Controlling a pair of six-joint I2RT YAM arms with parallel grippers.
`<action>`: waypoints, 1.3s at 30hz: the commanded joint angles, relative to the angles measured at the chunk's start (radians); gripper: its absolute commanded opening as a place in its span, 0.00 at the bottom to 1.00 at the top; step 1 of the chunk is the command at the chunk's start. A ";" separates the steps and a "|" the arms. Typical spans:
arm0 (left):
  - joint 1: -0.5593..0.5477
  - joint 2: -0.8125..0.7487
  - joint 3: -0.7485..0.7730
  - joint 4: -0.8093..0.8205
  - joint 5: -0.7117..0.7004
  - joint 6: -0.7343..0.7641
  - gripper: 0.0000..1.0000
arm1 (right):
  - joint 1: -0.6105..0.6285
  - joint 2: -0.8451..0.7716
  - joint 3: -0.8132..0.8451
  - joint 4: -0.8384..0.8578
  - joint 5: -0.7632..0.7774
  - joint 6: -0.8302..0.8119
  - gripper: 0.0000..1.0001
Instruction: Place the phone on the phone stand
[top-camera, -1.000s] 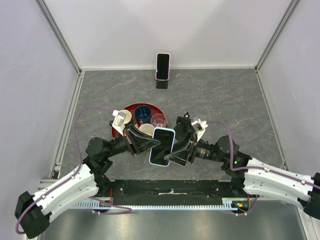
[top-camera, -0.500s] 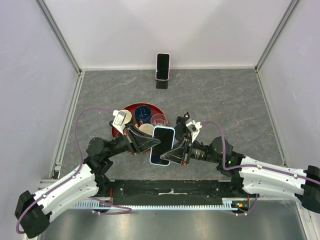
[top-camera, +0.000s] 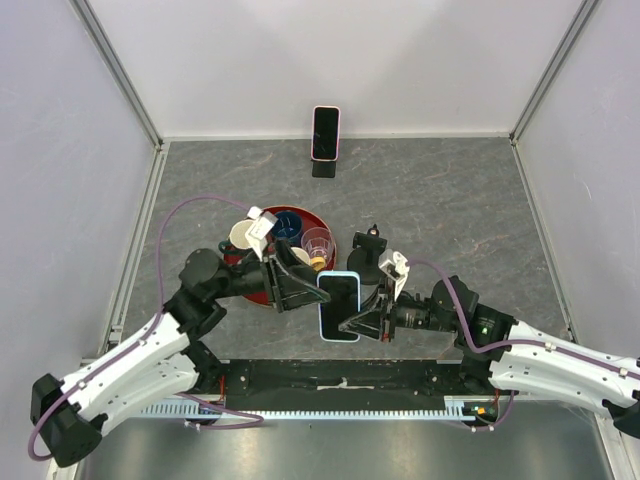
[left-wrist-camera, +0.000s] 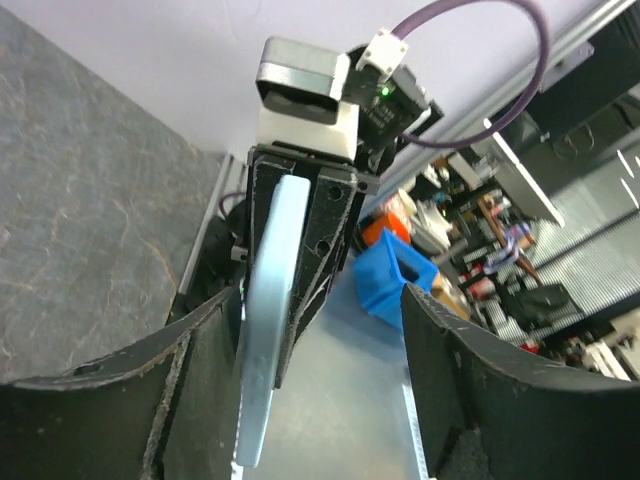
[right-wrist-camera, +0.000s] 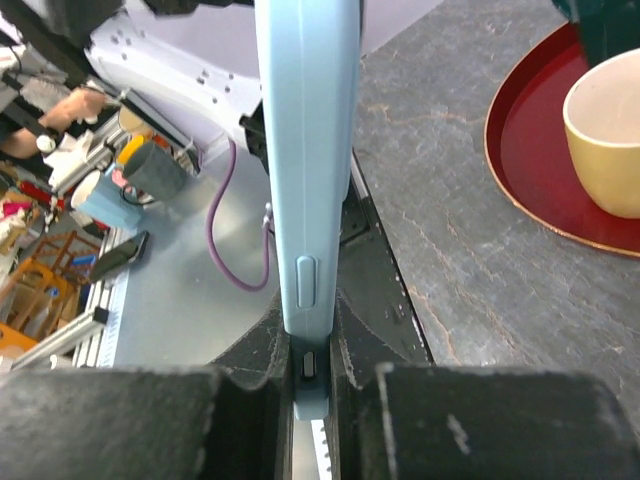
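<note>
— Held in the black two-finger right gripper (right-wrist-camera: 310, 368)?
— A slim pale blue phone (right-wrist-camera: 305, 150), seen edge-on and standing upright, side button towards the lens. Pinched tight at its near end.
— Off to the right?
— A round dark red tray (right-wrist-camera: 520, 175) on the grey stone-patterned tabletop (right-wrist-camera: 450, 260), with a cream-coloured cup (right-wrist-camera: 610, 150) in it. Well apart from the phone.
— And left?
— A purple cable (right-wrist-camera: 222, 235) looping down below a white arm housing (right-wrist-camera: 170, 65). Beyond, blurred workshop clutter, too soft to name.
</note>
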 joint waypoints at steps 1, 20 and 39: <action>-0.003 0.100 0.082 -0.016 0.181 0.045 0.67 | 0.004 -0.009 0.079 0.020 -0.067 -0.058 0.00; -0.023 0.187 0.242 -0.289 0.272 0.265 0.36 | 0.004 0.013 0.142 -0.081 -0.097 -0.107 0.00; -0.030 0.117 0.282 -0.455 -0.059 0.412 0.02 | 0.006 -0.027 0.169 -0.308 0.343 -0.100 0.85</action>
